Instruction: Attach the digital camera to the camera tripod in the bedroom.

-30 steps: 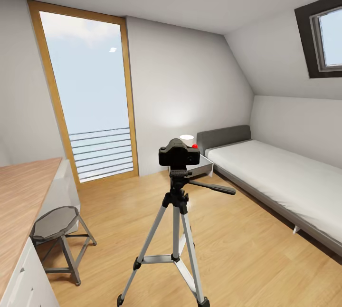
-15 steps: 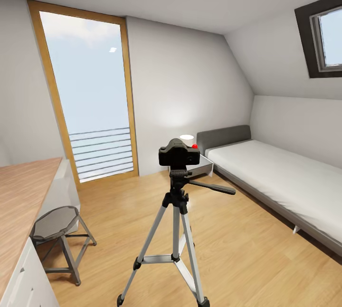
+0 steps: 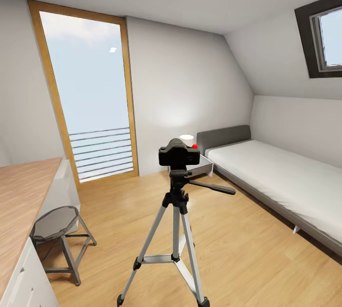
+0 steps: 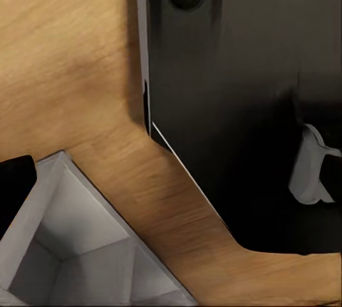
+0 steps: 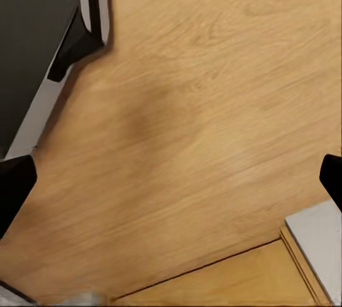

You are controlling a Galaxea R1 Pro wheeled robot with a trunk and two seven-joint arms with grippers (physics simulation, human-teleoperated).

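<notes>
As only dark tips of the right fingers (image 5: 16, 189) are seen at opposite edges over the wood floor (image 5: 192, 129), they are judged wide and empty; the left fingers cannot be told. The digital camera (image 3: 179, 154) is seated upright on the camera tripod (image 3: 175, 231), frame centre. Nothing differs from earlier.

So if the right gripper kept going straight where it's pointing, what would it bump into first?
Most likely the light wood floor. The right gripper has its dark fingertips spread wide with nothing between them, and bare boards lie ahead. How far off they are is unclear.
</notes>
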